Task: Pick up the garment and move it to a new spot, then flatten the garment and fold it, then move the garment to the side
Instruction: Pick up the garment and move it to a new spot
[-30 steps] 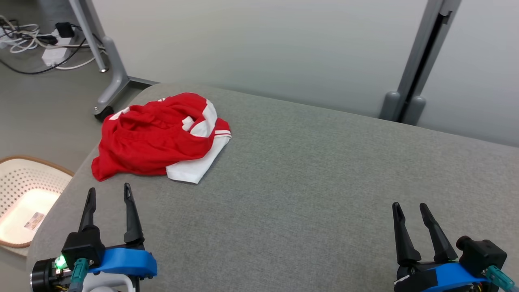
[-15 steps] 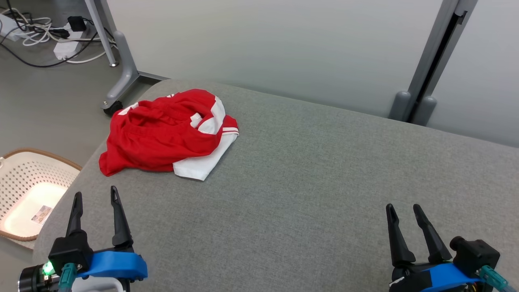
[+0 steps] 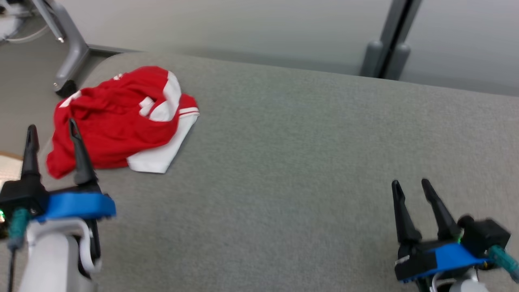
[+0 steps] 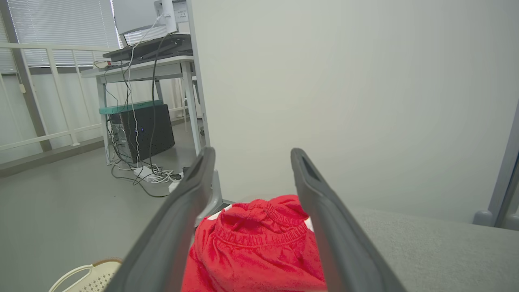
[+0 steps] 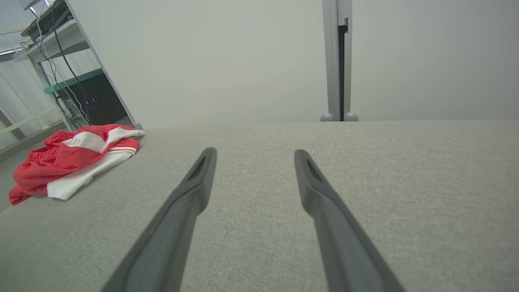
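While the red-and-white garment lies crumpled at the far left corner of the grey table, the left gripper hangs right at its near edge, fingers spread apart, nothing held. Right gripper, fingers apart too, empty, well away at the near right.

**Left gripper**: two long, tapering black fingers rise from a blue collar. Beside the collar sits a black housing with a teal plug, and behind it a pale forearm.

**Right gripper**: the fingers and collar match those of the left. A black camera block sits at its outer side, with a teal plug and a small green light. Seen close, each finger is dark grey with a recessed slot near the tip.
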Tool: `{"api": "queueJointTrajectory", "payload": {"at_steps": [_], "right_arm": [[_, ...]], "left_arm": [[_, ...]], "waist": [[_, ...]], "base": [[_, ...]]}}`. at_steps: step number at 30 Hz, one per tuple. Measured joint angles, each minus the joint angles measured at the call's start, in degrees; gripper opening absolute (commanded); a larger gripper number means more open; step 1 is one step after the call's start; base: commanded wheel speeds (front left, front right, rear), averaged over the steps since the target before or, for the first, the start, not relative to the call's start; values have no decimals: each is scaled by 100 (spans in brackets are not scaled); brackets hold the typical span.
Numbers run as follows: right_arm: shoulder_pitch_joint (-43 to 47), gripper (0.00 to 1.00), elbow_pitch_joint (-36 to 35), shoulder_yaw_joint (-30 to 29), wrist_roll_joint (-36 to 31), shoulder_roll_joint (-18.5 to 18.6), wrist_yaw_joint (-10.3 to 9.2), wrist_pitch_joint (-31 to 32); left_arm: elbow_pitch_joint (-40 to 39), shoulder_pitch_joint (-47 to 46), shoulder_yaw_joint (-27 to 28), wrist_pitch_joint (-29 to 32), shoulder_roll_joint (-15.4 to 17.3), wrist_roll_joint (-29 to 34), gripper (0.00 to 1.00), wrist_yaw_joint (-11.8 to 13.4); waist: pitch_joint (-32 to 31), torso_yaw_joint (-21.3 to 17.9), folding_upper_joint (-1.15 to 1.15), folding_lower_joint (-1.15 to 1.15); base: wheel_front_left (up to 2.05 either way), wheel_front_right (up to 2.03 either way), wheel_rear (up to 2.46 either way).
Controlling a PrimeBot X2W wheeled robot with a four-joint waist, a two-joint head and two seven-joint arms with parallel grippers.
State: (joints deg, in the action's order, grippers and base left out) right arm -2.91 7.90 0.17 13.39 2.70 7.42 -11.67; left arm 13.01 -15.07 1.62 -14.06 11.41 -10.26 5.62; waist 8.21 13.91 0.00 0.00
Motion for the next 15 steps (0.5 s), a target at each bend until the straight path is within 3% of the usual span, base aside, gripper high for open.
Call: {"api": "queueJointTrajectory", "payload": {"at_steps": [8, 15], "right_arm": [[-320, 100, -648, -205, -283, 15, 0, 210], [-514, 100, -1089, -313, -315, 115, 0, 277]], "left_arm": [[149, -1234, 160, 163, 313, -138, 100, -54], [735, -2265, 234, 423, 657, -237, 100, -169]], "waist": [[996, -530, 0, 1], [1755, -799, 0, 2]], "base": [[0, 0, 0], [0, 0, 0]]}}
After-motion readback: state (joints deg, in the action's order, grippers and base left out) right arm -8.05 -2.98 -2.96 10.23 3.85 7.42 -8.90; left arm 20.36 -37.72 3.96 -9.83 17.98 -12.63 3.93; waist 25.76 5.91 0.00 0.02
